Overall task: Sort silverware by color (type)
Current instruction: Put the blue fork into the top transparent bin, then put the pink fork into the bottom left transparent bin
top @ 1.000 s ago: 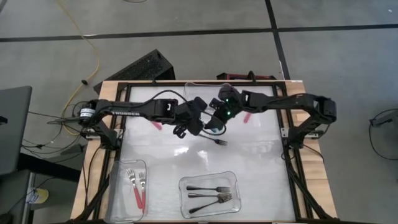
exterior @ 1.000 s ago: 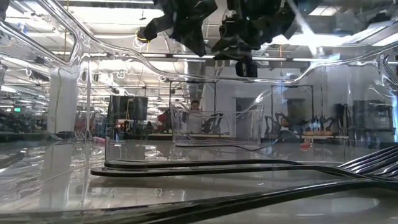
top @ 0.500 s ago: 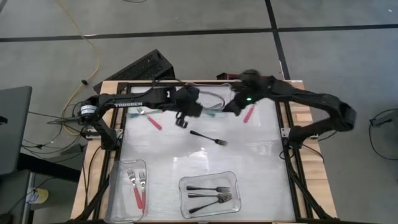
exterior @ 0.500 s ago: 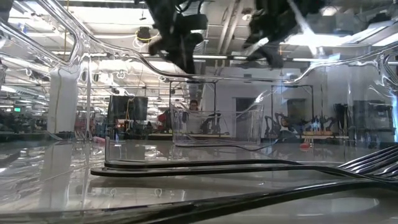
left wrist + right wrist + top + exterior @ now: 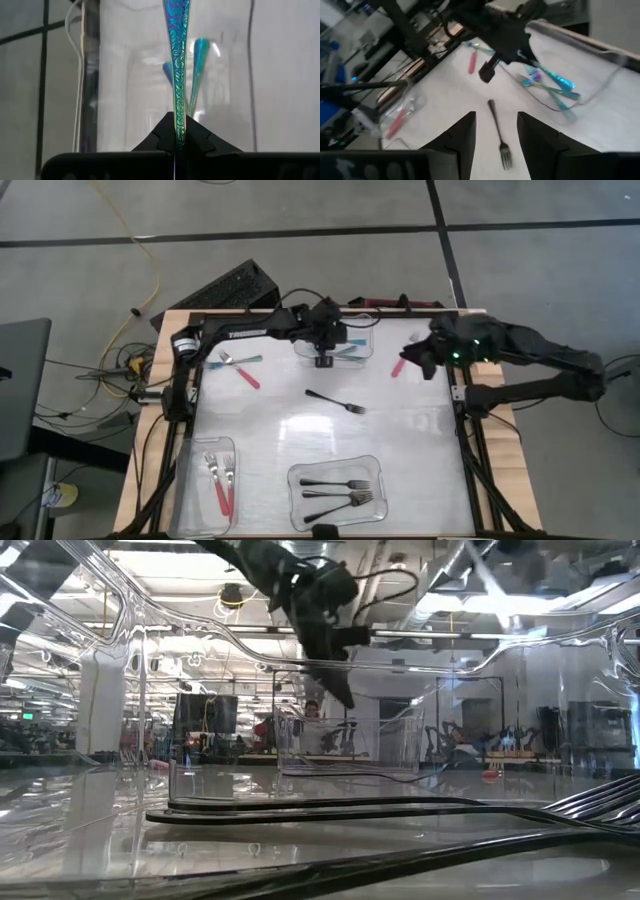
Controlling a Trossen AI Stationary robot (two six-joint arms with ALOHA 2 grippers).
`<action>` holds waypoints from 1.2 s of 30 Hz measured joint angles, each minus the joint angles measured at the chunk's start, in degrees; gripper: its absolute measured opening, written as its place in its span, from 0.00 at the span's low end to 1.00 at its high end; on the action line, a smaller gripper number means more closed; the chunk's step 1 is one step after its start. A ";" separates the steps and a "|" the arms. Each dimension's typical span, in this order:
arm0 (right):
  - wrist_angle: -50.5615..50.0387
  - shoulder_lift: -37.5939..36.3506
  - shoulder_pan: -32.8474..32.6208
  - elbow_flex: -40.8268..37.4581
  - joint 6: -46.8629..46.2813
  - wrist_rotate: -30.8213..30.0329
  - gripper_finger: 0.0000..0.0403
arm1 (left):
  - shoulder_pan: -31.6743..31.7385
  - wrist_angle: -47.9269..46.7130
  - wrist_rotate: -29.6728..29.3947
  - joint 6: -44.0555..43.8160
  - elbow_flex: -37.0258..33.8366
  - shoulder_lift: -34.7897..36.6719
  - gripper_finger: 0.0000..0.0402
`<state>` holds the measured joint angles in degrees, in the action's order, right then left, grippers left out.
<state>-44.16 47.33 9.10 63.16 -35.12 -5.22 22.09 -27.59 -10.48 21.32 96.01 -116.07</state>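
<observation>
on the near left, a clear bin (image 5: 186, 480) holds red-handled forks (image 5: 221, 483) with silver tines. at the far left of the white table (image 5: 420, 440) lie a teal fork (image 5: 238, 360) and a red-handled fork (image 5: 247, 376), crossing. the left gripper (image 5: 324, 356) is over the far clear bin (image 5: 362, 348), clamped tight on a teal iridescent fork (image 5: 177, 65) with a patterned handle; more teal forks (image 5: 555, 87) lie in that bin below it. one black fork (image 5: 336, 400) lies loose near the table's middle, and three black forks (image 5: 335, 491) sit in the near centre bin (image 5: 300, 515). a red-handled fork (image 5: 399, 365) lies at the far right, just beside the right gripper (image 5: 420, 358), whose fingers (image 5: 461, 137) stand apart, holding nothing.
</observation>
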 joint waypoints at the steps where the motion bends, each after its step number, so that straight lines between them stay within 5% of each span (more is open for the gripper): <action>1: -0.91 -0.81 -1.92 0.00 -1.04 -2.82 0.41 | -0.14 0.23 -0.23 0.44 0.89 -0.86 0.00; 9: -2.25 -3.15 -14.02 -1.07 -5.98 -15.79 0.41 | 0.71 2.80 0.10 -1.10 1.32 -3.71 0.00; 17: -1.97 -1.13 -19.68 -2.69 -8.43 -17.15 0.41 | 1.93 1.71 2.29 -2.57 1.27 -4.01 0.16; 25: -2.17 1.91 -23.47 -2.69 -8.40 -17.74 0.41 | 1.27 -0.59 -4.17 -5.52 1.27 -1.76 0.37; 36: -2.37 5.44 -29.57 -2.69 -5.11 -17.67 0.41 | -3.63 -4.75 -6.63 -15.06 1.28 9.97 0.40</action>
<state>-46.54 52.77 -20.47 60.47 -40.22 -22.90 18.45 -32.34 -17.12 6.27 97.29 -106.10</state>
